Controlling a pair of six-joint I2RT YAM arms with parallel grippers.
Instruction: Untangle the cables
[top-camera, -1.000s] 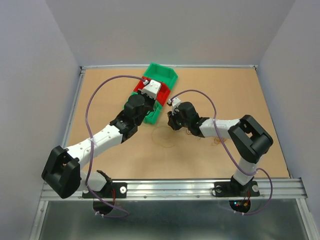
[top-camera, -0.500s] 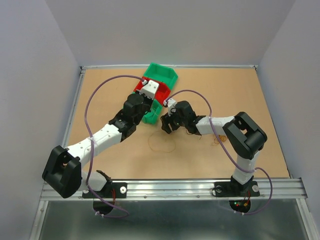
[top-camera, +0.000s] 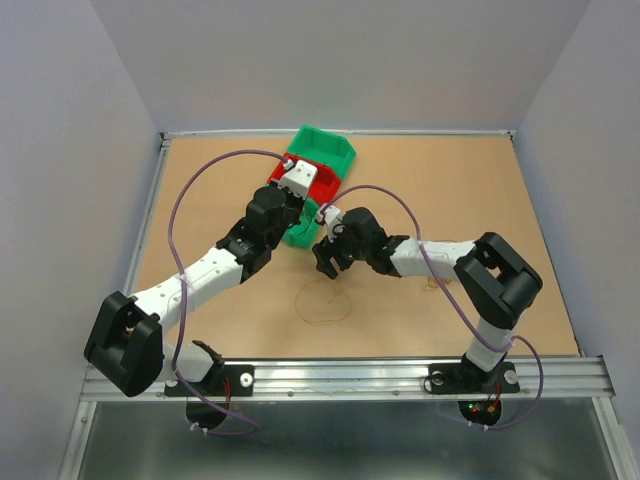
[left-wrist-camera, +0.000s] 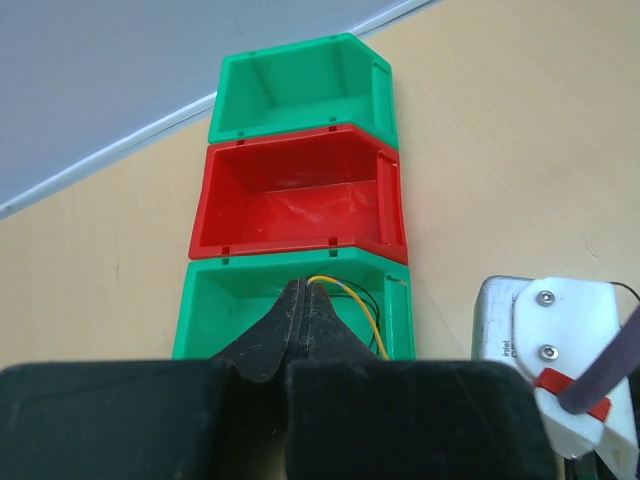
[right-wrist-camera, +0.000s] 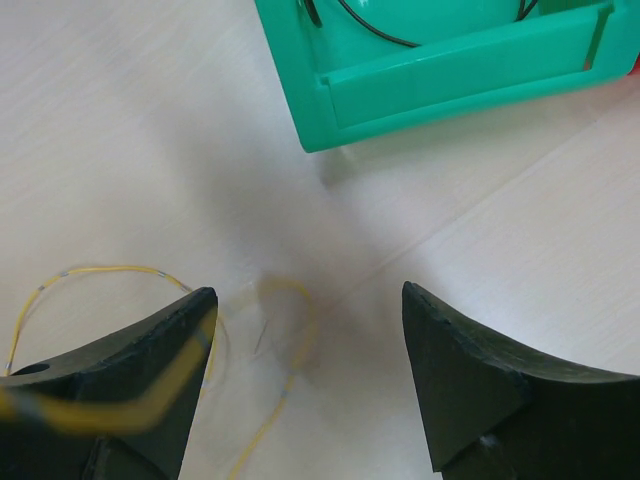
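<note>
Wire is what matters here: a yellow cable lies on the table just below and toward the left finger of my right gripper, whose jaws stand spread and hold nothing. It bends into only the left part of the gap between my fingers, then runs back down. My left gripper is clenched over the nearest green bin, with a thin yellow and dark strand running out from its tips. I judge the right arm nearer the loose loop.
</note>
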